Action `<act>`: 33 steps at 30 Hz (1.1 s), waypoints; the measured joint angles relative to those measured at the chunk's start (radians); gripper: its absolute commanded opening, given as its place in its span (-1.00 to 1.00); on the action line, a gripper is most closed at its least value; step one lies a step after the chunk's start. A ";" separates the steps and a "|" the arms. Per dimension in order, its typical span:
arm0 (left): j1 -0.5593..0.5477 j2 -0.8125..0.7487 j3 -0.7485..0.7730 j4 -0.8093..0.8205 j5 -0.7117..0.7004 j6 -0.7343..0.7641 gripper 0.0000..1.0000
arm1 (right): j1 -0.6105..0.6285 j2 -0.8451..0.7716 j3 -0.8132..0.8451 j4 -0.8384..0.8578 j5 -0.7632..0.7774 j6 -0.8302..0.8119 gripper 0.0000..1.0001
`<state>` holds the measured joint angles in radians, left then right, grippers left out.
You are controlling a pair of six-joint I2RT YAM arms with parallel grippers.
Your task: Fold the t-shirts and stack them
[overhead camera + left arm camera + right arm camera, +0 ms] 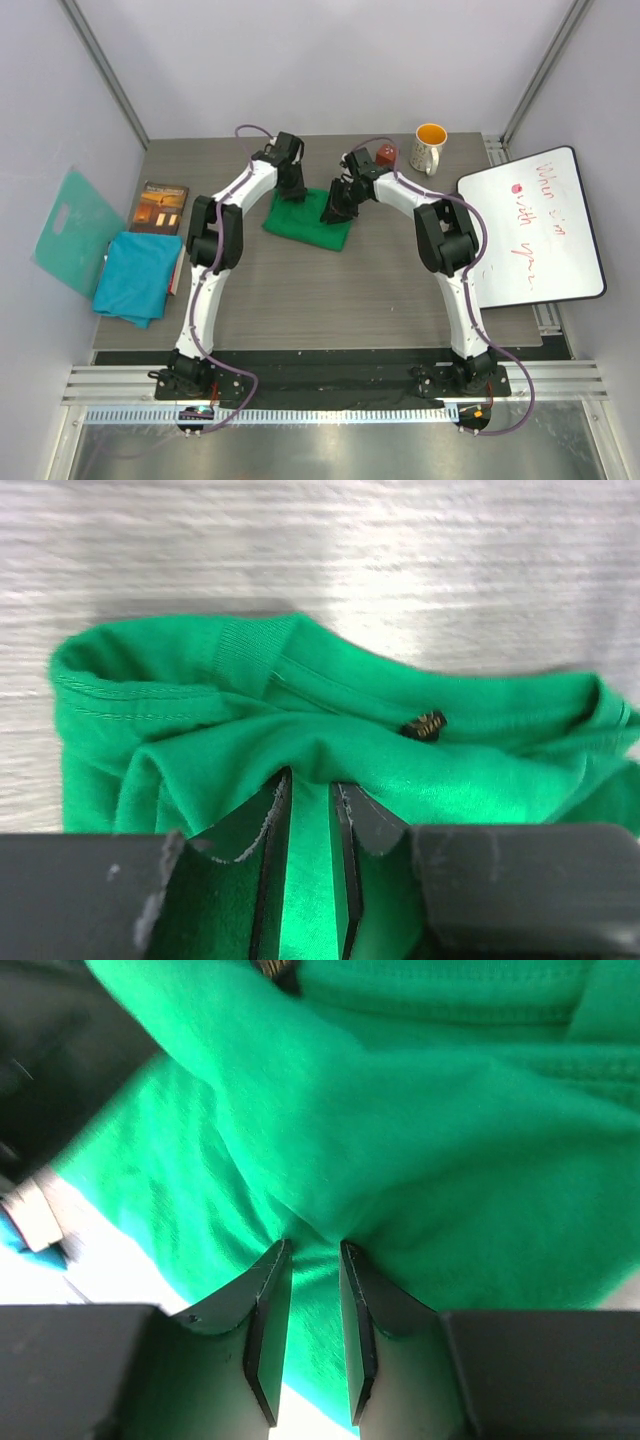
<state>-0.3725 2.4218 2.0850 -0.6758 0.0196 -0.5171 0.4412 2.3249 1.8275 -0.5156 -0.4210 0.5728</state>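
Note:
The bright green t-shirt [305, 222] lies folded into a small bundle at the back middle of the table. In the left wrist view its collar and a small tag face up [300, 710]. My left gripper [310, 777] is at the bundle's back left edge [291, 192], shut on a ridge of green cloth that bunches up at the fingertips. My right gripper [315, 1247] is at the bundle's right side [333, 210], closing on a fold of the green t-shirt [420, 1140]. The teal-blue t-shirt [137, 277] lies folded at the table's left edge, away from both grippers.
A stiff teal board [68, 232] leans off the left edge beside a dark book [160, 205]. A mug [430, 147] and a small red object [384, 155] stand at the back right. A whiteboard [530, 225] covers the right side.

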 measured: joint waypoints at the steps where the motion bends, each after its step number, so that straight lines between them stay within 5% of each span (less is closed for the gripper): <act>1: 0.005 0.002 0.004 0.000 -0.001 0.000 -0.54 | 0.003 -0.004 -0.007 -0.001 0.002 -0.002 -0.41; 33: 0.278 0.070 0.151 -0.055 -0.025 0.031 -0.30 | 0.080 -0.087 -0.164 0.065 0.009 -0.007 -0.33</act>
<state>-0.0948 2.4920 2.2360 -0.7307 -0.0051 -0.4862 0.5209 2.2379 1.6630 -0.4503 -0.4118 0.5659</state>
